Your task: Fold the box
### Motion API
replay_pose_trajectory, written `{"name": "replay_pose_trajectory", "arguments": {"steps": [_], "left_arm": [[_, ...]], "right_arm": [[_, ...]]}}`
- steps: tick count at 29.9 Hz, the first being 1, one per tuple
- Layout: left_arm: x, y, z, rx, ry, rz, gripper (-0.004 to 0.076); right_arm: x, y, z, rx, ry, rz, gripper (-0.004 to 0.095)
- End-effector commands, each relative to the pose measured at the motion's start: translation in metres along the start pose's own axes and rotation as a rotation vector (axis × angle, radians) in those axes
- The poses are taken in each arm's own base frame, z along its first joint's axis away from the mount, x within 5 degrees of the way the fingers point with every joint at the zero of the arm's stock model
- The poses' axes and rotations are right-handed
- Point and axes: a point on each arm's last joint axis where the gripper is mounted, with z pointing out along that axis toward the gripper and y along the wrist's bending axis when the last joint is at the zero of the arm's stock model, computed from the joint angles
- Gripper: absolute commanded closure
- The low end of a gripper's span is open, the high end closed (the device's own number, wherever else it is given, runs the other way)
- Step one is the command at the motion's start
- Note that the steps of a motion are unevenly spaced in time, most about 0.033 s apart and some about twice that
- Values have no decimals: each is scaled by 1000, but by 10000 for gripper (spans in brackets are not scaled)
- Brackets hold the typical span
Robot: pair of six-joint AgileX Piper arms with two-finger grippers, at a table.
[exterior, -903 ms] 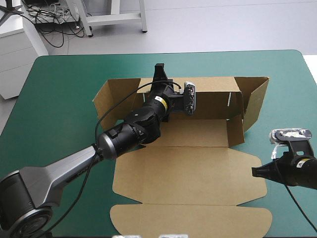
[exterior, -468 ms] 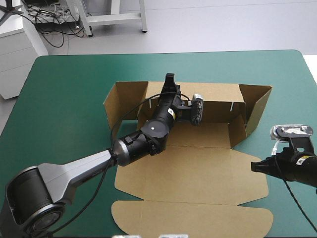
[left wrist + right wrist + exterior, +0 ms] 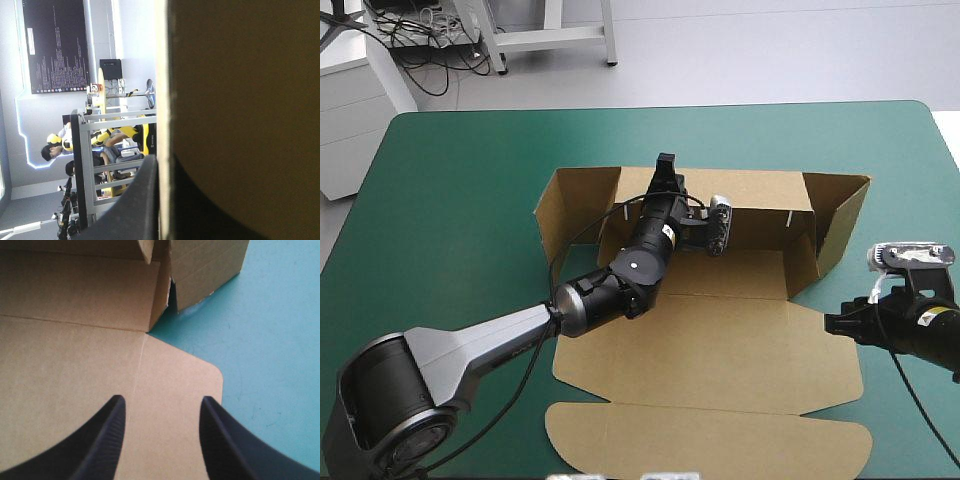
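The brown box lies mid-table with its back wall raised and both end flaps angled forward. Its lid panel lies flat toward the front edge. My left gripper reaches over the tray floor and is shut on the back wall's top edge. In the left wrist view the board stands edge-on between the fingers, with a black finger showing on each side of it. My right gripper hovers well above the lid's right edge, open. Its fingers stand apart over the rounded corner of the board.
Teal-green cover surrounds the box on all sides. The right end flap stands ahead of my right gripper. The lid's front flap lies close to the table's front edge.
My left gripper has carried the back wall nearer and to the right, standing it more upright, and the whole box shifted slightly. My right gripper edged in toward the lid's corner.
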Motion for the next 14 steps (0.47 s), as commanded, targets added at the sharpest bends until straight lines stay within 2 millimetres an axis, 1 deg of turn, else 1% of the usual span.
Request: {"name": "replay_pose_trajectory", "arguments": {"steps": [1, 5, 14], "left_arm": [[-2, 25, -15, -76, -26, -24, 734], [-2, 25, -15, -76, -28, -71, 734], [-2, 25, -15, -77, -26, -72, 734]], "right_arm": [[-15, 0, -7, 11, -135, 0, 330], [-20, -1, -8, 14, -197, 9, 273], [-26, 1, -9, -5, -265, 37, 275]]}}
